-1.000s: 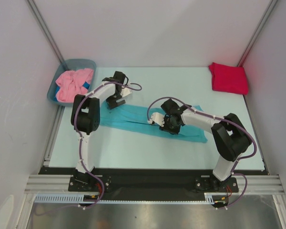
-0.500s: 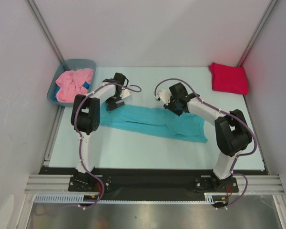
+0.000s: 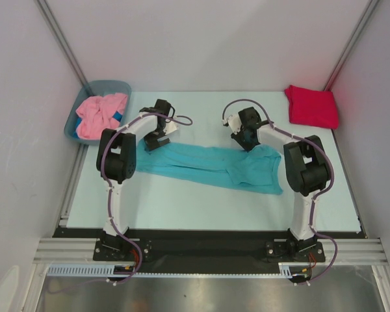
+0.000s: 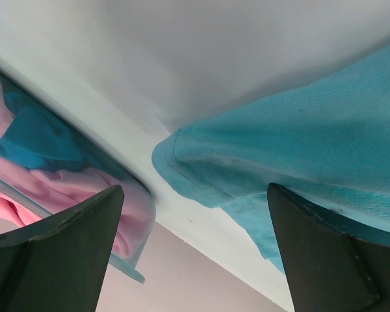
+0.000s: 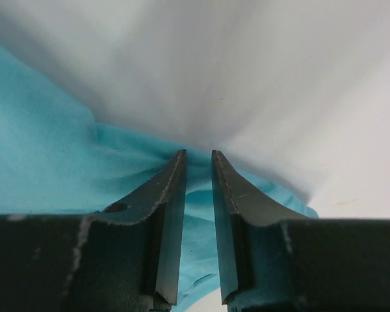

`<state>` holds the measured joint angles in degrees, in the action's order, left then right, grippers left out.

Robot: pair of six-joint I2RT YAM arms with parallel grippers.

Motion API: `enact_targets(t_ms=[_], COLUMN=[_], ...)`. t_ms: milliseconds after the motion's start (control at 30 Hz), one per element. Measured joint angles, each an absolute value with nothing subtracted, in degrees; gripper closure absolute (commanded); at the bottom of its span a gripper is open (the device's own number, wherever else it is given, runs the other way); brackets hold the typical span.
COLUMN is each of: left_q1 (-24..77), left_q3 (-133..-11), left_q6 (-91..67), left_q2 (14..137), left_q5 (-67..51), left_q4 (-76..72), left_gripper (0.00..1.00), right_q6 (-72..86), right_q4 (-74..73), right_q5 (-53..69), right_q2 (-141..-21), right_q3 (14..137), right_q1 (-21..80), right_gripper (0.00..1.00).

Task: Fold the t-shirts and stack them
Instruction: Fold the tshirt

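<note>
Turquoise cloth is the work here: the turquoise t-shirt (image 3: 208,169) lies stretched across the middle of the bench (image 3: 182,201), slanting from 9 o'clock down toward 4 o'clock, not yet folded small.

At 10 o'clock the pink t-shirt (image 3: 99,116) sits crumpled in the tub (image 3: 110,82). Just right of it the left hand (image 3: 157,138) hovers released, fingers spread wide, over the shirt's left end. At about 1 o'clock the right hand (image 3: 247,138) is on the shirt's far edge, fingers nearly together and holding nothing. The crimson t-shirt (image 3: 312,106) lies folded at 2 o'clock, well apart.

This looks like squaring the shirt before a fold. To do it well, I would have the left hand drop onto the hem corner and the right hand close on the hem, so both hands hold the same edge. Both should then carry it low, taut and level, so the crease runs straight and the lower layer is not dragged.

Only the overhead view shows the whole layout and the shirt's slant, but it hides the fingers. The left wrist view shows the stitched hem corner lying untouched between the open fingers. The right wrist view shows the narrow gap and cloth puckering up to the tips.
</note>
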<state>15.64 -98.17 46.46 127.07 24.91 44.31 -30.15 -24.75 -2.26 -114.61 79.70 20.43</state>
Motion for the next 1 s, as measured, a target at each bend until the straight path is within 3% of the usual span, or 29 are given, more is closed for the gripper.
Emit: enact_targets(t_ms=[367,1000], left_q1=[15.6,15.6], left_q3=[-98.2,-99.7], left_q6=[45.8,45.1], left_q2=[127.1,127.3], left_q5=[25.0,24.9], left_q4=[45.0,47.9], left_gripper=[0.01,0.01], right_q6=[-28.0,-23.9], right_q4=[-23.4,-34.2], right_q5=[-3.9,0.4], right_q2=[-114.7,-115.0], right_q3=[83.5,88.5], right_q1=[18.4,17.5], right_gripper=[0.73,0.71])
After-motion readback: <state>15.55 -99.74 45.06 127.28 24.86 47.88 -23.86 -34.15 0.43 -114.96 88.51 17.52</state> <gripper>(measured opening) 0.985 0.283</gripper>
